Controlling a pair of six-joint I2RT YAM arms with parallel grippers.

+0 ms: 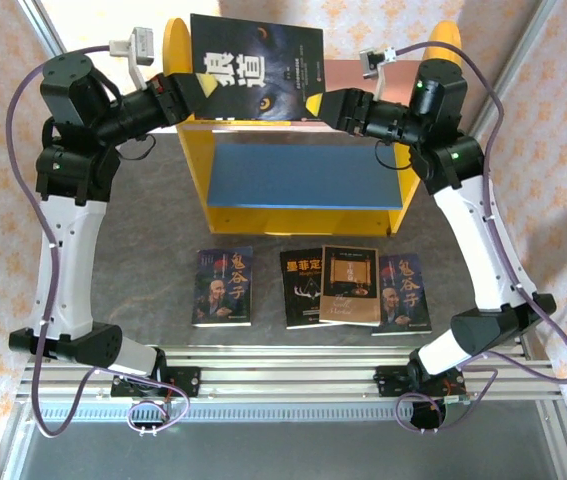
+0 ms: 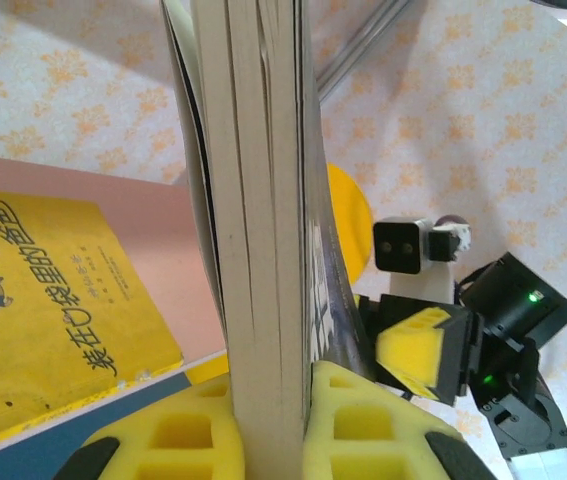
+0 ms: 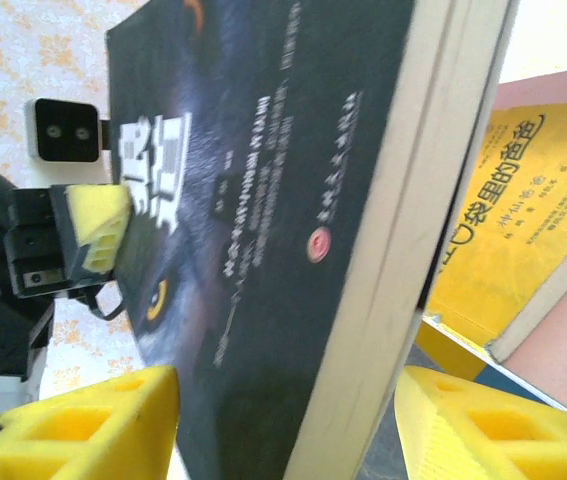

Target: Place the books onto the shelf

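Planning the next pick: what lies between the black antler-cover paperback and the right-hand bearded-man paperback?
The thin tan-brown paperback, seen in the top external view.

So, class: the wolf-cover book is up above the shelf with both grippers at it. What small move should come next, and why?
Probably the right gripper should close on the wolf-cover book. Its jaws stand open, wider than the book, while the left gripper clamps the book's edge, so the left arm alone carries it above the pink upper board and could then hand it over.
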